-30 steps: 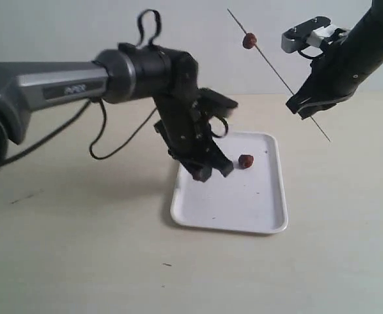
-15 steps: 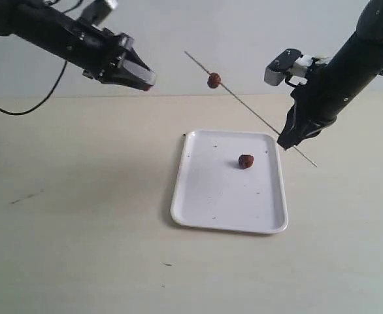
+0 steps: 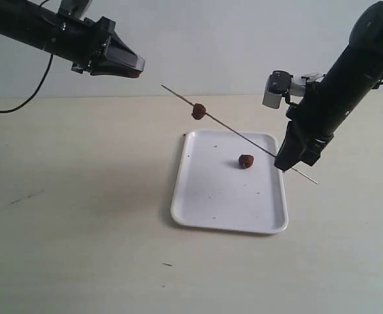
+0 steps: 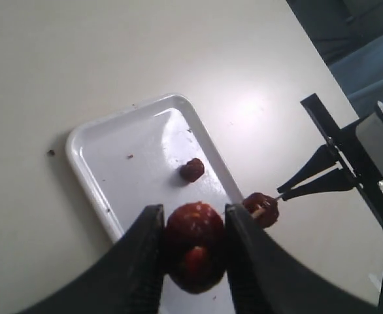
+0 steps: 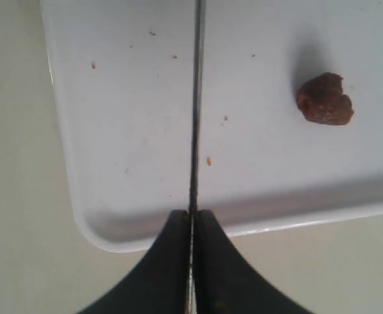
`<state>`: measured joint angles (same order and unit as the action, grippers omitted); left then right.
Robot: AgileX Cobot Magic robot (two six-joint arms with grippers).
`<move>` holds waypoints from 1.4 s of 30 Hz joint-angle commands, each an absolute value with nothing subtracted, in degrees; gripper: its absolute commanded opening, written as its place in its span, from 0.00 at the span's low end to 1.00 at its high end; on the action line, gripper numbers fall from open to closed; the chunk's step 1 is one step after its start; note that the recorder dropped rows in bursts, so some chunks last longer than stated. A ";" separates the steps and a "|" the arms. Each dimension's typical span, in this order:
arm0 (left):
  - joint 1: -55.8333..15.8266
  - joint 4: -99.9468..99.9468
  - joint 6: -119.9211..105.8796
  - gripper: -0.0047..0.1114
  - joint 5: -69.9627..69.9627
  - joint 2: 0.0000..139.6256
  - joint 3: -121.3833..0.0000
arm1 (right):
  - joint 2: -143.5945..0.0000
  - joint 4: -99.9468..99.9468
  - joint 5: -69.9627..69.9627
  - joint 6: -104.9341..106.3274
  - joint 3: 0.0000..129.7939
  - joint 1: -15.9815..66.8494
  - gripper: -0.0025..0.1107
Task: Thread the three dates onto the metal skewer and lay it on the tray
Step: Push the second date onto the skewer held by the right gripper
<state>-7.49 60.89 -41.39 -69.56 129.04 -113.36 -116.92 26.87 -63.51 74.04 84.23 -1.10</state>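
Metal skewer, clamped by right gripper, crosses tray's twelve-o'clock rim bearing threaded date; left gripper, ten o'clock, pinches second date.

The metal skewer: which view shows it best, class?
Exterior view: the metal skewer runs end to end, one date threaded. Right wrist view shows only a stretch in the right gripper; left wrist view, just a sliver.
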 commanded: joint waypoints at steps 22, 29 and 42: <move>-10.98 61.96 -41.93 0.31 -69.96 128.62 -113.63 | -116.95 30.09 -60.66 77.01 84.38 -1.39 0.02; -11.65 61.96 -41.93 0.31 -69.96 128.62 -113.63 | -116.95 33.45 -62.20 80.99 84.38 -1.39 0.02; -15.63 61.96 -42.57 0.31 -69.96 128.62 -113.63 | -116.95 37.52 -61.19 82.27 84.38 -1.39 0.02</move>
